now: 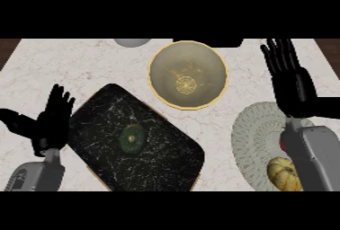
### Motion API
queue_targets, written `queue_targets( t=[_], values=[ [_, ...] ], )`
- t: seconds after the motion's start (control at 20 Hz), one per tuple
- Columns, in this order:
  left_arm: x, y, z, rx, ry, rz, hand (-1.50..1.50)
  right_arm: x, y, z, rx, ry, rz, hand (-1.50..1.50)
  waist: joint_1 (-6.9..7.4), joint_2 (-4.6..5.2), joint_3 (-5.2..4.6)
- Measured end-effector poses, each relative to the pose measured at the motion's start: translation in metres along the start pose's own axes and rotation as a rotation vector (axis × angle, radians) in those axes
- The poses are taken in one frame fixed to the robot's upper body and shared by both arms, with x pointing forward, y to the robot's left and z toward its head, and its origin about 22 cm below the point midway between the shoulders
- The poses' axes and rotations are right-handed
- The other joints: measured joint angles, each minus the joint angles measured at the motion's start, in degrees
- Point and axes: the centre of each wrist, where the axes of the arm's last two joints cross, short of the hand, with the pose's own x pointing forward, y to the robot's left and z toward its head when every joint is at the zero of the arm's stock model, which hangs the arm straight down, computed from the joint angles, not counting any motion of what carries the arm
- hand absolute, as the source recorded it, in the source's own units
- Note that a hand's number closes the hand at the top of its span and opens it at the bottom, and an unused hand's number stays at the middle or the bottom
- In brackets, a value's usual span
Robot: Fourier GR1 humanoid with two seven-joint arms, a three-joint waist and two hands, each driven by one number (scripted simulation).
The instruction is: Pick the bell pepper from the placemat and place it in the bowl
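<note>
A bowl (pixel 164 67) with a yellow rim is set at the far middle of the worktop (pixel 79 63); its olive inner wall and a pale round ornament on its bottom are seen uncovered. A black, white-veined placemat (pixel 166 155) is laid askew nearer the front, just short of the bowl and apart from it. The bell pepper (pixel 133 138), dark green and seen from above, is found on the middle of the placemat, well apart from the bowl.

A pale patterned plate (pixel 256 134) is placed to the right. A yellow ribbed squash (pixel 283 173) is carried on its near part, and a small red thing (pixel 282 144) is half hidden by the right forearm.

The left hand (pixel 53 121) is held just beside the placemat's left edge, fingers straight and spread, nothing grasped. The right hand (pixel 290 78) is held over the plate's far edge, fingers straight and apart, nothing grasped.

The worktop is of light veined marble. A grey rounded object (pixel 133 42) and a dark object (pixel 207 42) are cut off at the far edge, and dark wood is seen at both far corners.
</note>
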Motion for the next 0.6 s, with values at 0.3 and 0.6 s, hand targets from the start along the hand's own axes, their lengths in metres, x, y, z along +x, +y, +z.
queue_targets(
  t=[0.3,0.6],
  values=[
    [0.001,-0.024,0.008,-0.189,-0.034,-0.057,0.00,-0.003,-0.056,0.036,-0.198,0.143,0.472,1.50,-3.62,-1.48,-0.35],
    [-0.001,-0.039,0.019,-0.333,-0.028,-0.085,0.00,-0.009,-0.110,0.093,-0.561,0.229,0.909,-1.50,-7.24,-2.03,-0.56]
  ],
)
